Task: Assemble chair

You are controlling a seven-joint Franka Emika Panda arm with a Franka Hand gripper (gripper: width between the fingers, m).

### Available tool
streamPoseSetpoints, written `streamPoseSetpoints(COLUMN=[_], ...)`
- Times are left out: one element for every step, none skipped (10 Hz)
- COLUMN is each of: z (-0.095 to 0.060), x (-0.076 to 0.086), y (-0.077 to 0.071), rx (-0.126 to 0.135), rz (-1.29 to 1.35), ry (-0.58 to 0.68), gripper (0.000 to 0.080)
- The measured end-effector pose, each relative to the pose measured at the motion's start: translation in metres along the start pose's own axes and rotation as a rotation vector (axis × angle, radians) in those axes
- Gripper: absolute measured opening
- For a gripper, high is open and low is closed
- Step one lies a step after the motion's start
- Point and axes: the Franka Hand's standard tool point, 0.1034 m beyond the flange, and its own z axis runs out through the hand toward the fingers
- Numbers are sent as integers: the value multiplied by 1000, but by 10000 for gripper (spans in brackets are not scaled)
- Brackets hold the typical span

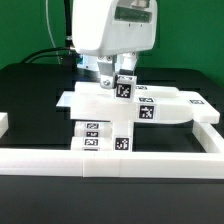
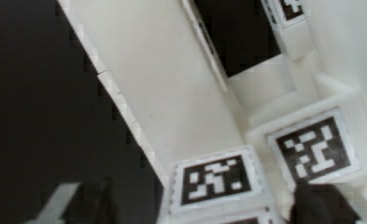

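Observation:
The chair parts (image 1: 108, 103) are matte white tagged pieces grouped on the black table behind the front wall. A flat panel lies in the middle, a long piece (image 1: 180, 104) reaches to the exterior view's right, and small tagged blocks (image 1: 96, 137) stand at the front. My gripper (image 1: 114, 80) is low over the group, at a small tagged piece (image 1: 125, 87). In the wrist view a white panel with a dark slot (image 2: 162, 110) and a tagged piece (image 2: 217, 181) lie between my dark fingers (image 2: 326, 203). The jaws stand apart, with a dark gap beside the piece.
A plain low white border wall (image 1: 120, 160) runs along the front, with a side stretch at the exterior view's right (image 1: 205, 130). Black cables lie at the back on the exterior view's left (image 1: 45, 55). A green backdrop stands behind.

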Motion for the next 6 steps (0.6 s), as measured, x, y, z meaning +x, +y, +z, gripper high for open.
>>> streamPoseSetpoints(z=[0,0,0,0,0,0], x=[0,-1,-1,-1,-1,-1], y=[0,0,0,0,0,0], rx=[0,0,0,0,0,0], rz=[1,13,34,57,102,198], ry=[0,0,-1,-1,-1,0], gripper=[365,287,287,287,287,287])
